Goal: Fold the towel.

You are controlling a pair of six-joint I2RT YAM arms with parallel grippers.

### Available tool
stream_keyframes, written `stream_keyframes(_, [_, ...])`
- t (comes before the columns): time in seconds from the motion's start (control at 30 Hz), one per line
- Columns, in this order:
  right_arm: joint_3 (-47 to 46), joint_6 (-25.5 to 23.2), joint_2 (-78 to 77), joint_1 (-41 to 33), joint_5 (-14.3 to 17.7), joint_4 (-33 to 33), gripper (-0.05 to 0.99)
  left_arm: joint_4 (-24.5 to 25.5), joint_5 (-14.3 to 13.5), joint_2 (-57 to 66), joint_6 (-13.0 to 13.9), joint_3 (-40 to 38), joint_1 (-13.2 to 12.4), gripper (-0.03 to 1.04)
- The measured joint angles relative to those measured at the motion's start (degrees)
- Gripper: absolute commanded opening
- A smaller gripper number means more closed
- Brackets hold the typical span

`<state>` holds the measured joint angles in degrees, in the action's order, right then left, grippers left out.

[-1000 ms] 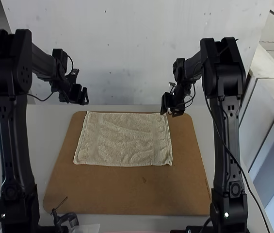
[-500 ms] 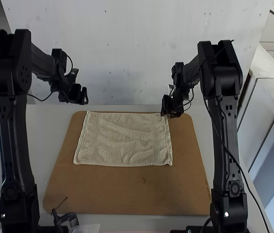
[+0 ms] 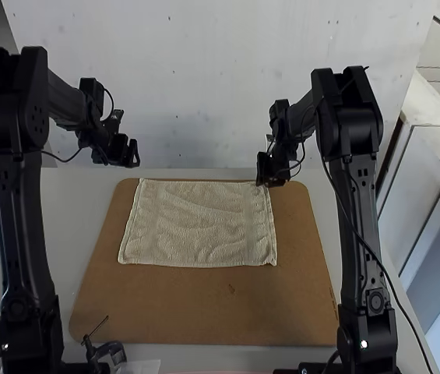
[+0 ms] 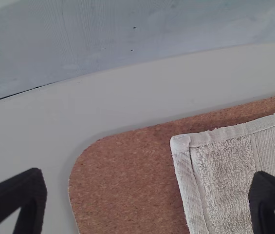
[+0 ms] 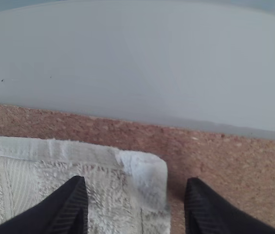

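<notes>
The right hand (image 3: 270,180), part-open and empty, is at the towel's (image 3: 196,226) far right corner.

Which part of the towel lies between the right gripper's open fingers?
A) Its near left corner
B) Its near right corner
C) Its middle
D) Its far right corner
D: the right gripper has its fingers apart, either side of the towel's far right corner.

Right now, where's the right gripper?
In the high view, the right gripper is at the towel's far right corner, near the cork board's far edge.
</notes>
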<state>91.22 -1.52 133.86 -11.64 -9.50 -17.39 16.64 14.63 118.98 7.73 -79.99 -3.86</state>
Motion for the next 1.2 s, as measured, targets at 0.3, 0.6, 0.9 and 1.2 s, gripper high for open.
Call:
stream_keyframes(0.3, [0.0,0.0,0.1,-0.5,1.4,0.7,0.32,0.0,0.2,0.0,0.4,0.0,-0.4,0.92])
stream_keyframes(0.6, [-0.4,0.7,0.1,-0.5,2.7,1.3,0.16,-0.2,0.4,0.0,0.5,0.6,-1.0,0.92])
stream_keyframes(0.9, [-2.0,0.9,-0.2,-0.5,3.8,3.9,0.02,-0.6,0.7,0.0,0.6,1.5,-1.0,0.92])
stream_keyframes(1.2, [-2.7,0.9,-0.4,-0.5,3.8,4.9,0.02,-2.3,1.7,0.0,0.7,2.3,-0.9,0.91])
